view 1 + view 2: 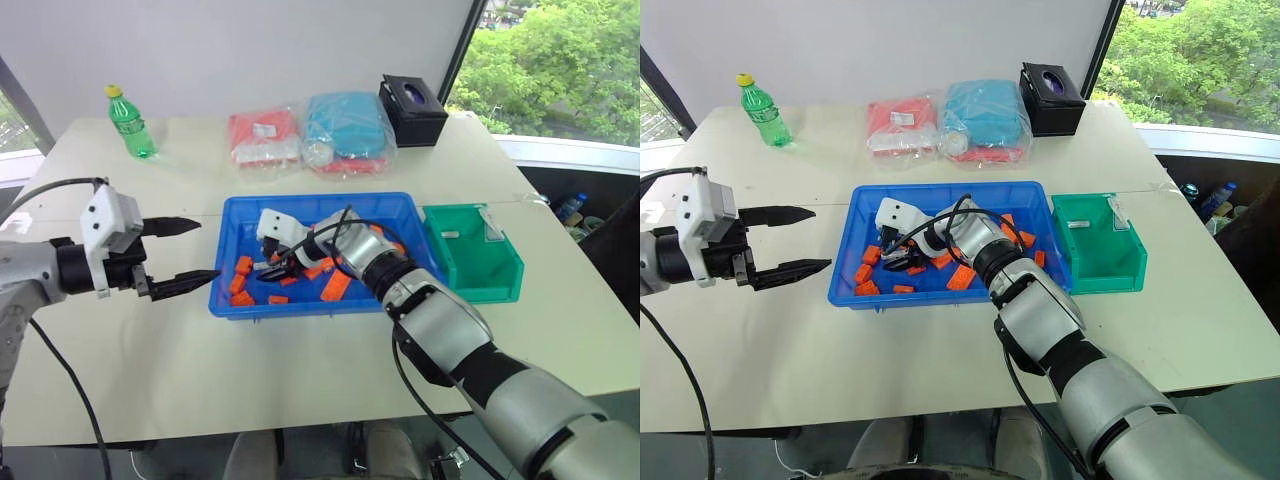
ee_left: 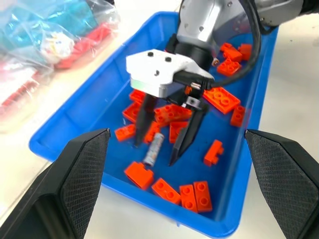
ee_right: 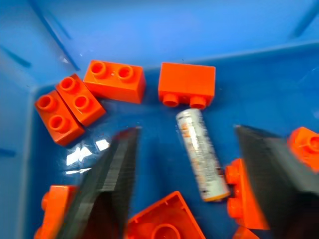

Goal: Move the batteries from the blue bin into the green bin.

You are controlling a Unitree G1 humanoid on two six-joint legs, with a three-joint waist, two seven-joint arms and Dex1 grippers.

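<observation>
White counter [image 1: 300, 370] by a window carries the blue bin [image 1: 225, 240] at its middle, with the green bin [image 1: 505, 270] just beside it on the robot's right. Orange bricks [image 2: 192, 191] lie scattered over the blue bin's floor, and among them one battery [image 3: 202, 152] in plain view, a silver cylinder lying flat.

The right pincer [image 2: 167, 144] is down inside the blue bin, its two black fingers straddling the battery. They stand partly apart, one on each side, and neither yet touches it, so nothing is gripped. The battery's long axis runs roughly along the fingers, not across the gap, so their closing line crosses its round sides. That looks like the right way to pinch a cylinder. It sits nearer one finger than the other, and an orange brick touches its far end, so a squeeze may nudge it sideways or trap a brick.

The left pincer [image 1: 180, 255] hovers wide open over the counter just outside the blue bin's left wall, holding nothing. The right arm is plainly nearer to both the battery and the green bin.
</observation>
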